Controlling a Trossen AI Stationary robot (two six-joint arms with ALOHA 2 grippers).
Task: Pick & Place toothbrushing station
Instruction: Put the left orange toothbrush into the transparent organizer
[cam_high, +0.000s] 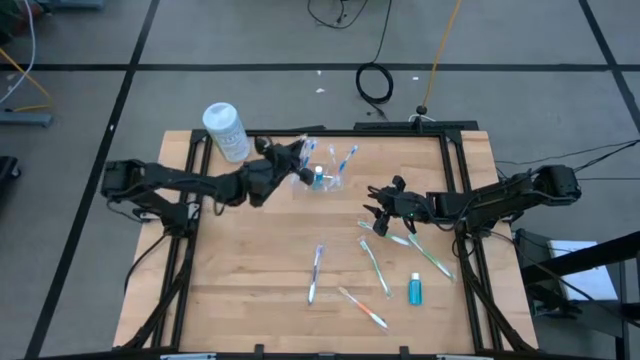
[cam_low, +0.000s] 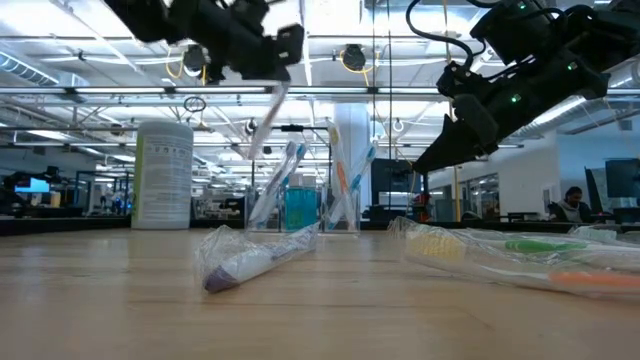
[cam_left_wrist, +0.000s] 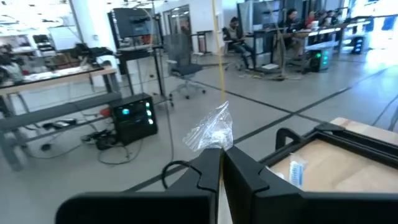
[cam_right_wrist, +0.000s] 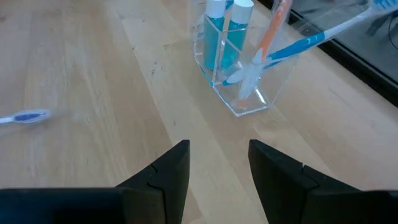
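The toothbrushing station is a clear plastic holder standing on the far middle of the table. It holds two blue tubes and an orange and a blue toothbrush. It also shows in the low view. My left gripper hovers just above and left of it, shut on a plastic-wrapped toothbrush. My right gripper is open and empty, a little above the table right of the holder, pointing toward it. My left gripper pinches the wrapped toothbrush between its two fingers. The crinkled wrapper end sticks out beyond the fingertips. In the low view the brush hangs slanted below the gripper, clear of the table, its lower end above the holder's left side.
A white canister stands at the far left. Several wrapped toothbrushes lie loose on the near and right part of the table, with a blue tube among them.
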